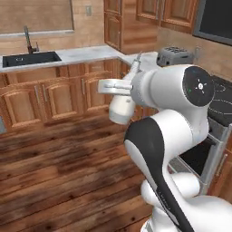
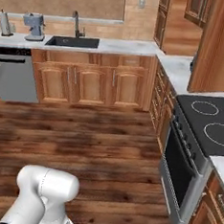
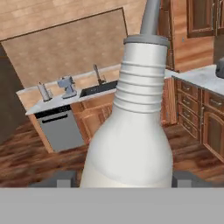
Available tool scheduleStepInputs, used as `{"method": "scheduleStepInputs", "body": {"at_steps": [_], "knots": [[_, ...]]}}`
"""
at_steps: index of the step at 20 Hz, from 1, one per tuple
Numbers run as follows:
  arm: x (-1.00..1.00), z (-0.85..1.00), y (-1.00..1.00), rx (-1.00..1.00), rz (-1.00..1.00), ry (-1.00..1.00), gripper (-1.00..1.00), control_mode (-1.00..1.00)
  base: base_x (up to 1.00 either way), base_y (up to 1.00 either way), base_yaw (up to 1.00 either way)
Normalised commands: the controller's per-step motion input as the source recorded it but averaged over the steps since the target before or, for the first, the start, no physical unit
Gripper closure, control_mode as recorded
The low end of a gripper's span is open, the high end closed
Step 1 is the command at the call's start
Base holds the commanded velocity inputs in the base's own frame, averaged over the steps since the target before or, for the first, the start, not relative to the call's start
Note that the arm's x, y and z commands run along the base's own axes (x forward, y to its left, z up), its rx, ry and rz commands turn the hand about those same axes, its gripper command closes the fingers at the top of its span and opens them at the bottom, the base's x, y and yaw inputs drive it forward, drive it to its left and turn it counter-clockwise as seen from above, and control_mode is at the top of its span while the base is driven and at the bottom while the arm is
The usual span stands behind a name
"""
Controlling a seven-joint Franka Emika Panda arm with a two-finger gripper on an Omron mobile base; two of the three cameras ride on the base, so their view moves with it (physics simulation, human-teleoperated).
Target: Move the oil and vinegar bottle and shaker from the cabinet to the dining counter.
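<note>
Holding the oil and vinegar bottle [image 3: 129, 131], our gripper [image 3: 122, 180] is clamped on its wide rounded base, one dark finger tip pressed at each flank low in the hand view. We see the bottle's ribbed neck and thin grey spout rising toward twelve o'clock there. Its pale skin carries no label, brand or writing that we can read.

In the left base view we carry the same bottle [image 1: 122, 108] in mid-air above the wooden floor [image 1: 59, 167], tipped with the spout toward one o'clock, just at nine o'clock of our white arm [image 1: 167, 118]. At eleven o'clock of the bottle lies the black sink [image 1: 30, 59] with its dark faucet [image 1: 28, 40], set in the marble worktop [image 1: 86, 54]. At one o'clock stands a grey toaster [image 1: 175, 56]. Reddish-brown wall cabinet doors [image 1: 136, 18] hang at twelve o'clock.

In the right base view the stove [image 2: 206, 127] sits at three o'clock, the sink [image 2: 72, 41] at eleven, a grey stand mixer [image 2: 34, 26] at ten. A grey dishwasher [image 2: 13, 79] sits at nine o'clock. None of these appliances shows legible lettering.
</note>
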Motion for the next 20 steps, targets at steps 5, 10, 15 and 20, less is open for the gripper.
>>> {"method": "scheduleStepInputs", "body": {"at_steps": [5,10,15,20], "knots": [[0.0,0.0,0.0,0.0,0.0,0.0,1.0,1.0,0.0,-0.04,0.95],[0.0,0.0,0.0,0.0,0.0,0.0,1.0,1.0,0.13,-0.13,0.77],[0.0,0.0,0.0,0.0,0.0,0.0,1.0,1.0,0.25,-0.15,0.69],[0.0,0.0,0.0,0.0,0.0,0.0,1.0,1.0,0.31,-0.16,0.62]]}}
